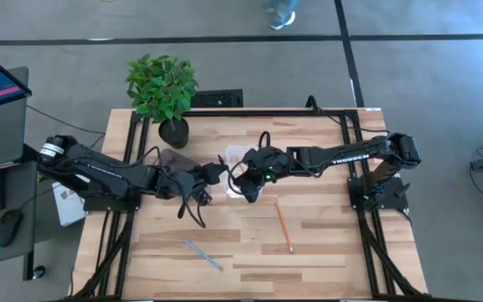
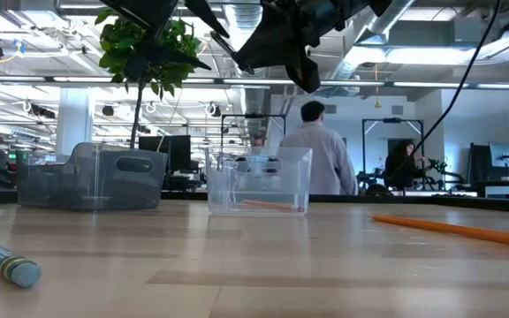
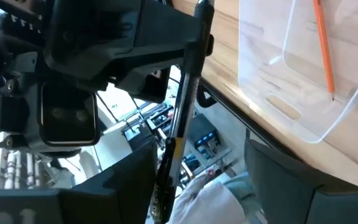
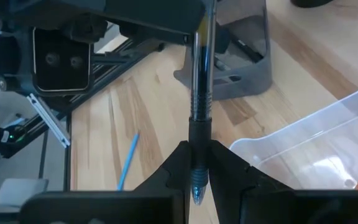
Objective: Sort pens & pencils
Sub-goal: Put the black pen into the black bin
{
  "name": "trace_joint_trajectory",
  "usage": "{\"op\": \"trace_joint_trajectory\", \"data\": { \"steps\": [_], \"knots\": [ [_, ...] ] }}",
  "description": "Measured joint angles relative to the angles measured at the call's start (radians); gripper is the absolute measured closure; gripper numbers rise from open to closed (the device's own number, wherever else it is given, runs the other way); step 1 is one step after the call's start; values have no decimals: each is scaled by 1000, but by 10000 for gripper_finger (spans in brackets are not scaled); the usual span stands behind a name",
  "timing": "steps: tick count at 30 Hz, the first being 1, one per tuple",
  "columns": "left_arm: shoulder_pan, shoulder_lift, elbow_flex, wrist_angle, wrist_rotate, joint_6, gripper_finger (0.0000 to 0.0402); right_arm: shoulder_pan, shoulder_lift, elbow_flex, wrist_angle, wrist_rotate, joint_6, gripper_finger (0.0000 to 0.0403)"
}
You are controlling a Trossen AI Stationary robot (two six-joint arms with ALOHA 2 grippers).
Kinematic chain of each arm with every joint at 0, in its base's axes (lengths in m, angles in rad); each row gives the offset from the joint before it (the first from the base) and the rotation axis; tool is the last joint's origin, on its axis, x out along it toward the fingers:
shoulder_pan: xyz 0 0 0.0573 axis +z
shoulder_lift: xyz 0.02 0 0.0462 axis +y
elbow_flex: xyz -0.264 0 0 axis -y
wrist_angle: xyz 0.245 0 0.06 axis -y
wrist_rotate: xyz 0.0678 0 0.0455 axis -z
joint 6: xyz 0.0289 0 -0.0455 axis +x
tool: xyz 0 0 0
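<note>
A black pen [image 4: 199, 93] hangs in the air between my two grippers, above the gap between the trays. My right gripper [image 4: 196, 163] [image 1: 243, 179] is shut on it. My left gripper [image 3: 201, 152] [image 1: 216, 174] is open, its fingers standing on either side of the pen's [image 3: 178, 124] other end. The pen runs close along one finger, and I cannot tell whether it touches. One orange pencil [image 3: 323, 46] lies in the clear tray [image 1: 240, 158]. Another orange pencil [image 1: 283, 226] and the light blue pencil [image 1: 202, 254] lie flat on the table. The second pen is hidden. My right gripper pinches the pen between its two fingers at the tip end [image 4: 196, 146], just behind the ridged grip. It comes from the table's right, and the pen sticks out ahead, in line with the fingers. The pen is lifted clear, its far end [image 4: 204, 25] at the left gripper.
A grey tray [image 1: 174, 159] [image 2: 91, 177] stands left of the clear tray [image 2: 259, 181], with a potted plant [image 1: 164, 92] at the far edge behind it. Bare wood lies toward the near edge around the loose pencils. People show in the room beyond the table.
</note>
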Motion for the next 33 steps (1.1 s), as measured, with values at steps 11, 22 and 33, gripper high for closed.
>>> {"op": "trace_joint_trajectory", "data": {
  "steps": [11, 22, 33],
  "knots": [
    [0, 0, 0, 6, -17, -7, 289, 5, 0, 0, 22, 1, 1, 337],
    [7, 1, -1, 70, -26, 25, 368, 13, -1, 0, 29, 2, 20, 337],
    [26, 2, -1, 48, -22, -27, 375, 17, -2, 0, 29, 9, 20, 335]
  ]
}}
